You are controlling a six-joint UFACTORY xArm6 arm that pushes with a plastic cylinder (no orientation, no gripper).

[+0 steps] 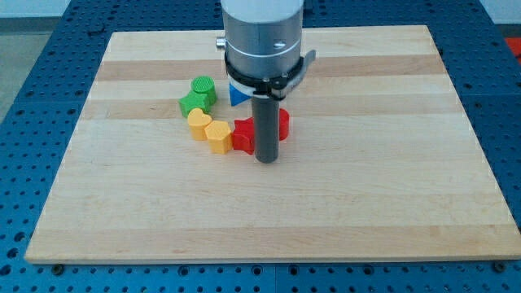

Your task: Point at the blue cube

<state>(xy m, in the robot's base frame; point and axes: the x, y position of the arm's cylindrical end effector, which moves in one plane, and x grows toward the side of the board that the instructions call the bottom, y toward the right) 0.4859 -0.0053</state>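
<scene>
A blue block [238,94] shows only as a small wedge at the view's middle top, mostly hidden behind the arm's grey body; its shape cannot be made out. My tip [266,160] rests on the board just below the red blocks, well below the blue block. The rod covers the middle of the red blocks.
A green cylinder [203,86] and a green block [193,102] lie left of the blue block. A yellow heart-like block and a yellow angular one curve down to a red block [243,134]; another red block [283,124] peeks right of the rod. The wooden board [366,179] sits on a blue perforated table.
</scene>
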